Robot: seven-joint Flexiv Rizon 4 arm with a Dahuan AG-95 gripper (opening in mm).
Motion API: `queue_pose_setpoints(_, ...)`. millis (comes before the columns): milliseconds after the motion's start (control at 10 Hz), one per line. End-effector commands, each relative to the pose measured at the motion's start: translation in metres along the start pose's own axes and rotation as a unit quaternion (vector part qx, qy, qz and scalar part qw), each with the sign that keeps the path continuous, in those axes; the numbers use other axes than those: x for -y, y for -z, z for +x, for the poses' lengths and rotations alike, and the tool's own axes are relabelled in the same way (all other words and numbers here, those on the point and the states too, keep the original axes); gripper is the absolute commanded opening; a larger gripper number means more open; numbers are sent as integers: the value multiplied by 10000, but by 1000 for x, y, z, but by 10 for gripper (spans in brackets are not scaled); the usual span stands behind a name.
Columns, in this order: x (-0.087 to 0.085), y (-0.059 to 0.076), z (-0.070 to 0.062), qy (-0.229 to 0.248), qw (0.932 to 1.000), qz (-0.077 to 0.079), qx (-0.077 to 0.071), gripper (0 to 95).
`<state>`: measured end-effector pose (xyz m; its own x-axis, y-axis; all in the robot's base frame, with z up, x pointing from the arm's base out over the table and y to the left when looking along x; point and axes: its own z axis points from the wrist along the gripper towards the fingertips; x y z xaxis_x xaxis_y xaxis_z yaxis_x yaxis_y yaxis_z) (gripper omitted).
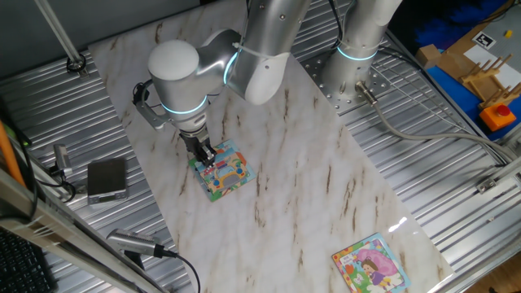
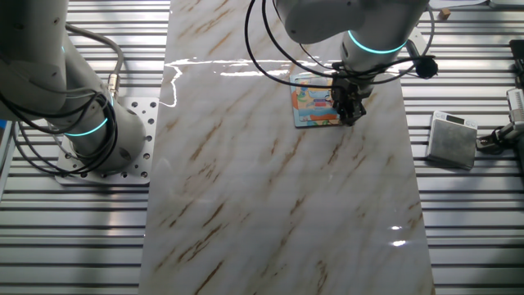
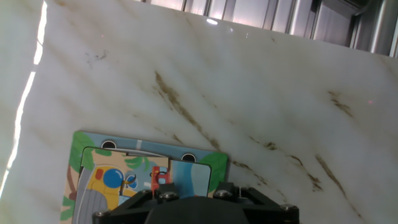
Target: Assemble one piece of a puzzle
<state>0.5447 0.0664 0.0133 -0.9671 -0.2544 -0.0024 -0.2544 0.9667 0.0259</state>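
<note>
Hovering low over the puzzle (image 1: 222,172), my gripper (image 1: 207,157) points straight down at the board's far-left part in one fixed view. Fingertips look right at or on the board surface; contact not clear. Jaw state: partly open, the fingers read as one dark blob in both fixed views but the hand view shows two separate fingers with a gap between them at the bottom edge. The piece: not visible as a separate item anywhere, could be hidden under my fingers, cannot say. The puzzle lies flat on the marble table (image 1: 309,171), green-bordered with a yellow cartoon picture in the hand view (image 3: 124,177). In the other fixed view it sits just beside my gripper (image 2: 350,108). A second puzzle with a pink-dressed girl (image 1: 370,264) lies well apart, near the table corner. Small grey box (image 1: 107,180) off the marble, on the ribbed metal.
</note>
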Motion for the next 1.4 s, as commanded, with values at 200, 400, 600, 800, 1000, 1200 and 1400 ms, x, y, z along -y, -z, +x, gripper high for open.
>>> queue_pose_setpoints(200,1,1,0,12,10000,21,-2,380)
queue_pose_setpoints(400,3,2,0,12,10000,36,-7,380)
queue_pose_setpoints(600,4,1,1,16,10000,51,-6,380)
queue_pose_setpoints(800,5,-1,0,13,10000,37,5,380)
queue_pose_setpoints(1000,5,-1,0,5,10000,29,2,380)
queue_pose_setpoints(1200,5,-2,1,9,10000,19,5,380)
queue_pose_setpoints(1400,4,-2,2,16,10000,12,10,380)
